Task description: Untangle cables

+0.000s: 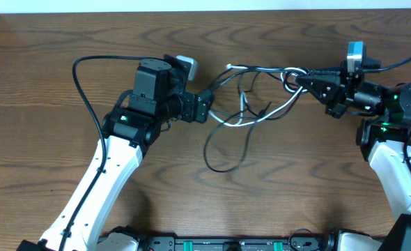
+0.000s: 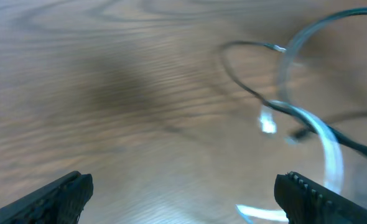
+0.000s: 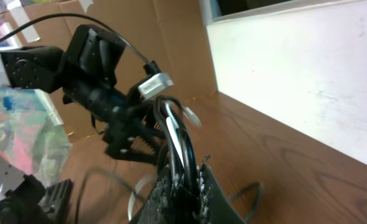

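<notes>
Above the brown wood-grain table hang the cables, between the grippers: thin black cords and one white, loosely looped and crossing. Left gripper is spread wide and empty, just beside the tangle. Right gripper is clamped on black and white strands. Beyond are cardboard boxes and a white wall.

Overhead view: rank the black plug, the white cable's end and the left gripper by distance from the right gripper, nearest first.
1. black plug, mid-tangle.
2. white cable's end, upper left.
3. left gripper, farthest left.
</notes>
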Robot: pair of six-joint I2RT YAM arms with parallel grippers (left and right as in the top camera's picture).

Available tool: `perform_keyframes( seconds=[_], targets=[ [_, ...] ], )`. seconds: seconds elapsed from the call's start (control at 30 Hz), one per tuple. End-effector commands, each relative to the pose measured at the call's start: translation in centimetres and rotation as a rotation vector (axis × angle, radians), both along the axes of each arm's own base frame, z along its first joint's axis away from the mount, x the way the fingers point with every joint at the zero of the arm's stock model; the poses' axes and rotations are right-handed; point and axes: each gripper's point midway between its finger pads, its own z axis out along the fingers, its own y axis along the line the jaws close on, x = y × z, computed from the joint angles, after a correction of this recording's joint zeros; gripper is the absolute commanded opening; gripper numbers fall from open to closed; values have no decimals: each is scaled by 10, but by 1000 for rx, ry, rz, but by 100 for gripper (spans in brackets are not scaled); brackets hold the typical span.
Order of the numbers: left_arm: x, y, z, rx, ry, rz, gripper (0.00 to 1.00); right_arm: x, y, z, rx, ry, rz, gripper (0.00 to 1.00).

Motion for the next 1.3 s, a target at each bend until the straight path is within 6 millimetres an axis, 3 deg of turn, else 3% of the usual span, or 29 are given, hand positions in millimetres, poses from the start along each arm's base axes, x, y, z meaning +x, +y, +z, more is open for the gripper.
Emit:
perform_keyframes(
  seconds=[0.0,0.37,0.53,0.73,0.87,1.03,1.27],
  targets=[
    [-18,-29,13,-93,-29,-230,98,5,-7,11,15,-19,-52,1],
    [-20,-32,14,-109,-22,-241,98,1,-5,9,11,0,-26,1],
    [-31,-46,25,-189,-24,-331,98,-5,-3,5,-3,16,14,1],
    [-49,-59,33,-237,-43,-468,98,6,-6,2,28,73,-40,2],
    [-50,-53,22,-199,0,-432,98,20,-11,-2,63,140,-112,2],
    [-50,-29,-9,-58,95,-311,98,40,-21,-6,107,202,-232,2],
    [-60,-24,-18,-32,150,-312,98,56,-32,-19,136,292,-338,2]
  ],
)
